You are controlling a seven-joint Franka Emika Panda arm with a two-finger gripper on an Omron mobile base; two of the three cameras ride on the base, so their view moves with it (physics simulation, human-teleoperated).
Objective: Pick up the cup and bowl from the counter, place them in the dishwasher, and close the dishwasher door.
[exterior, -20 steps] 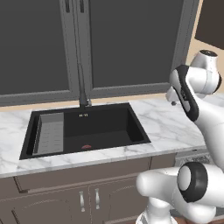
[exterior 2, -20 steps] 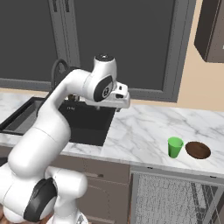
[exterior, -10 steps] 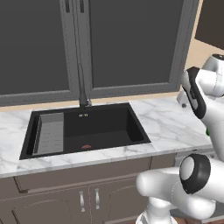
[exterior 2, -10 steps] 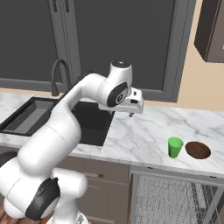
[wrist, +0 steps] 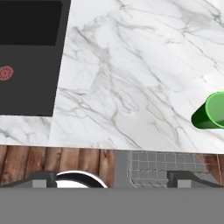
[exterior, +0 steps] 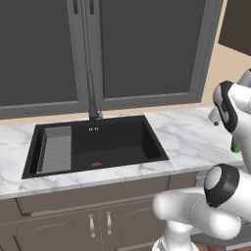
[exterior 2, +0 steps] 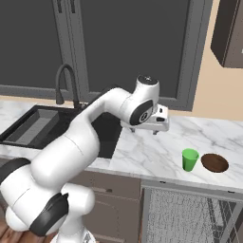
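Your claw [exterior 2: 154, 131] hangs above the tabletop [exterior 2: 142, 152], empty. Its jaws stand apart (cup [exterior 2: 190, 159] beside bowl [exterior 2: 214, 163]).

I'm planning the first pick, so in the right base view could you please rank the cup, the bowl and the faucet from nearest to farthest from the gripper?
From the gripper, hanging over the counter:
1. Green cup, on the counter to its right.
2. Brown bowl, just beyond the cup, further right.
3. Black faucet, far to the left behind the sink.

Your gripper [exterior 2: 154, 131] hangs above the counter [exterior 2: 142, 154]; green cup [exterior 2: 190, 159] stands beside brown bowl [exterior 2: 214, 163] (apart).
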